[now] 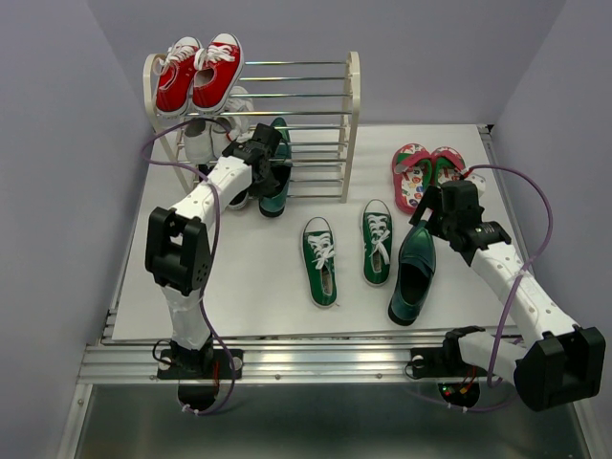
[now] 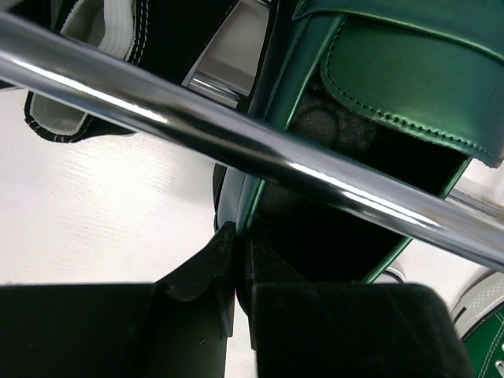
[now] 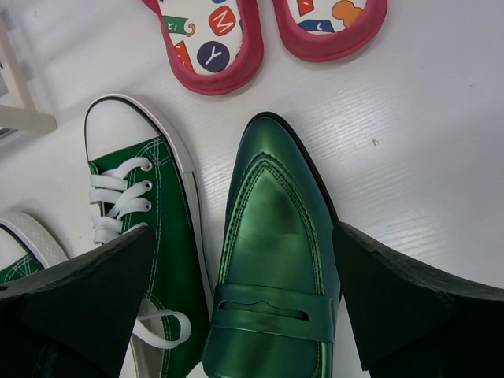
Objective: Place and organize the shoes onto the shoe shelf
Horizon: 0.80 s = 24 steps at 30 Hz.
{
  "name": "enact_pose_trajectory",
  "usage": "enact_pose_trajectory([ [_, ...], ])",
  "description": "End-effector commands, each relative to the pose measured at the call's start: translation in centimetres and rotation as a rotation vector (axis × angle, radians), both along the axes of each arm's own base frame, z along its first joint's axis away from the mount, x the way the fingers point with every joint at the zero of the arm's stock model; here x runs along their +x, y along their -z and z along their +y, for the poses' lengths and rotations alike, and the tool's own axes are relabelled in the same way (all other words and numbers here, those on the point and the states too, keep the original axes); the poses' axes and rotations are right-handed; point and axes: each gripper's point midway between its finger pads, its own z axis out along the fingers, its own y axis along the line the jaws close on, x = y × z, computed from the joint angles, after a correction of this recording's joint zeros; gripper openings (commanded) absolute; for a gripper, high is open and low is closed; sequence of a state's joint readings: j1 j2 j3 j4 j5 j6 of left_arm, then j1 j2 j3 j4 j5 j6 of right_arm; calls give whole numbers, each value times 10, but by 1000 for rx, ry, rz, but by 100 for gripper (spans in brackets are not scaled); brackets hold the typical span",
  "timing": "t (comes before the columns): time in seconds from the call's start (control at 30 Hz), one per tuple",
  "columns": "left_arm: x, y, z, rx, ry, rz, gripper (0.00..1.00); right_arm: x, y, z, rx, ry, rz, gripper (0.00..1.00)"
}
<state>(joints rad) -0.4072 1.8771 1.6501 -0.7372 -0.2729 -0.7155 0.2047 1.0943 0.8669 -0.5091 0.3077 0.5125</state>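
The cream shoe shelf (image 1: 350,105) stands at the back of the table. My left gripper (image 1: 260,145) is shut on the side rim of a glossy teal loafer (image 1: 277,182) at the shelf's lowest tier. In the left wrist view the fingers (image 2: 201,268) pinch the loafer's wall (image 2: 409,87) under a silver rod (image 2: 197,126). My right gripper (image 1: 435,206) is open above the toe of the second loafer (image 1: 413,273), which lies on the table. In the right wrist view the loafer (image 3: 276,252) shows between the spread fingers (image 3: 409,307). Two green sneakers (image 1: 320,260) and the pink-red flip-flops (image 1: 426,170) lie on the table.
Red sneakers (image 1: 199,72) sit on the shelf's top tier. White and black sneakers (image 1: 206,143) sit low at the shelf's left, one showing in the left wrist view (image 2: 87,47). A green sneaker (image 3: 150,228) lies right beside the second loafer, with flip-flops (image 3: 209,39) beyond its toe.
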Motion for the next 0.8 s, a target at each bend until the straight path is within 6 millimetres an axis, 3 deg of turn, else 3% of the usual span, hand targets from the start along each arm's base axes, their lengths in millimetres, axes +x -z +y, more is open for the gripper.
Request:
enact_pose_trajectory([
  [0.0,35,-49,1,-45,-52,-186,0,1,-6,-3,-16,7,-33,100],
  [0.47,42,-31,7,-34,-34,-153,0,-1,-15,-5,-18,11,-63,100],
  [0.6,42,-25,7,-29,-28,-144,8,-2,-14,-5,-18,11,-62,100],
  [0.77,43,-17,3,-30,2,-129,10,-1,-15,-6,-19,12,-63,100],
])
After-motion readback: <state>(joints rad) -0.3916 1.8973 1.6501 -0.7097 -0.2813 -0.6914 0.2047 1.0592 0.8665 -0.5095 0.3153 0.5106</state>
